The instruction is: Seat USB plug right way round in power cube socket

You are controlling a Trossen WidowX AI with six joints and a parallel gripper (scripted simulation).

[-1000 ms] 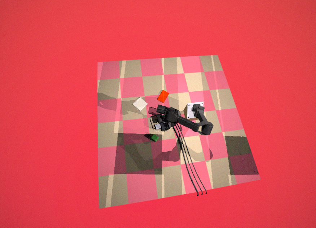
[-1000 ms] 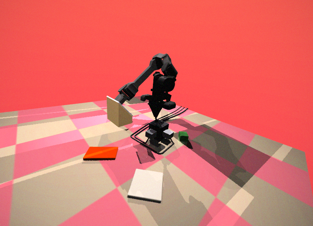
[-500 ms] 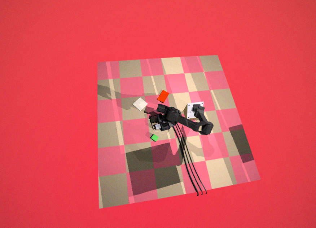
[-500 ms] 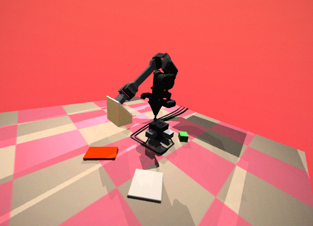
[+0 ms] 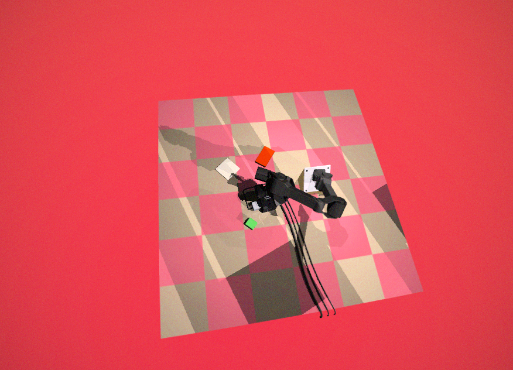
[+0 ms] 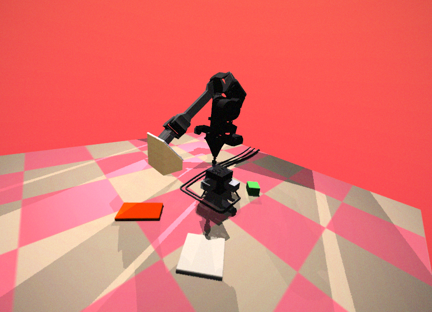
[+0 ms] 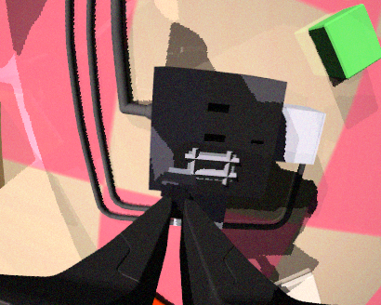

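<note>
The black power cube (image 6: 220,182) (image 7: 183,88) stands on the table with dark slots in its top. A silvery frame (image 7: 211,157) on the top marks the socket. My gripper (image 6: 214,157) (image 7: 177,208) points down above the cube top and is shut on the small dark USB plug (image 6: 214,161) (image 7: 176,189). The plug shows just under the fingertips in the exterior view, upright over the top. Its lower end is dark and small, so I cannot tell whether it is clear of the socket or which way round it is. In the top view the arm hides the gripper and plug.
White block plugs (image 5: 255,205) (image 6: 234,183) (image 7: 304,135) stick out from the cube's sides. Black cables (image 7: 120,56) loop around it. A green block (image 5: 250,223) (image 6: 253,188) (image 7: 357,44), an orange slab (image 5: 264,156) (image 6: 139,211) and a white slab (image 5: 227,168) (image 6: 201,256) lie nearby.
</note>
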